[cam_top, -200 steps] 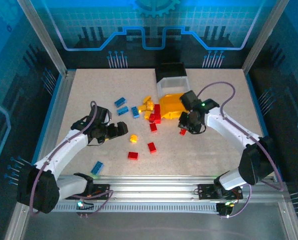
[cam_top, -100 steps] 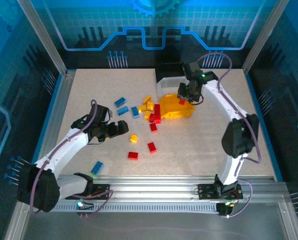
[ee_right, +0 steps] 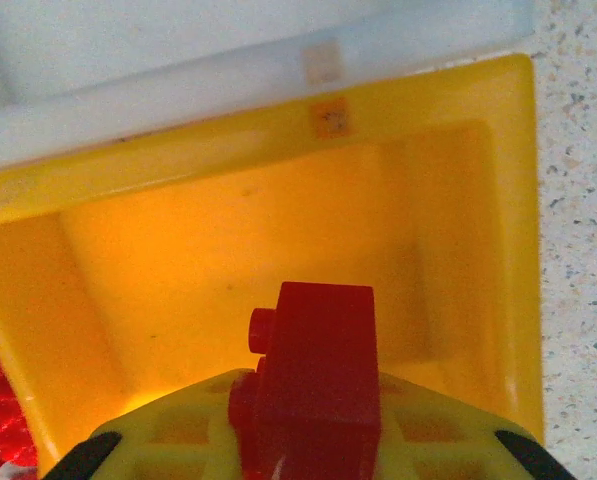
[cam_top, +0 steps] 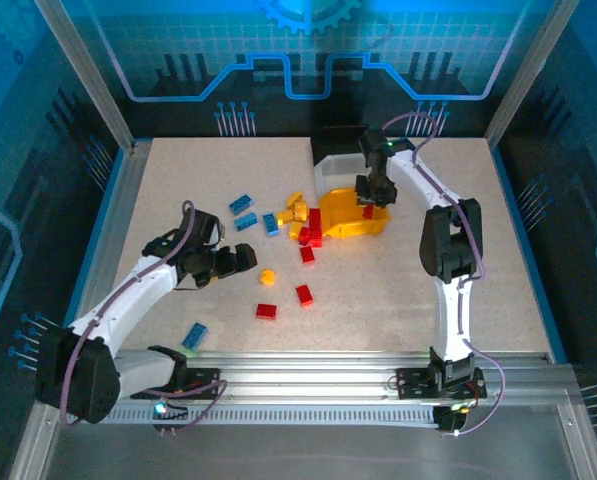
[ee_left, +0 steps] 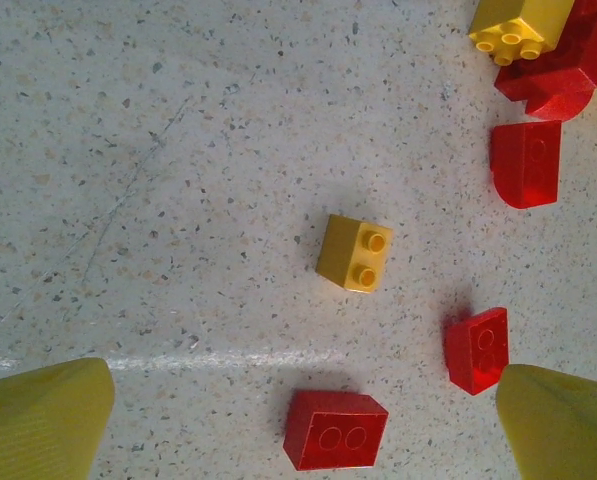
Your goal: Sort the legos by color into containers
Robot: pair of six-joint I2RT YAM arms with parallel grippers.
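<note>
Right wrist shows the right gripper (ee_right: 310, 440) pinching a red lego (ee_right: 318, 365) over the yellow bin (ee_right: 483, 240), while the left gripper (cam_top: 244, 258) hangs spread wide on the left.

You're looking at a beige table (cam_top: 398, 290) flecked with dark specks, carrying red bricks (ee_left: 333, 430), yellow bricks (ee_left: 354, 252) and blue bricks (cam_top: 242, 203). The yellow bin (ee_right: 478, 200) is glowing orange inside, sitting with a milky white bin (ee_right: 228, 60) and a black bin (cam_top: 340, 140). Yellow-green fingers (ee_right: 178, 440) are showing round one red brick (ee_right: 313, 385).
</note>
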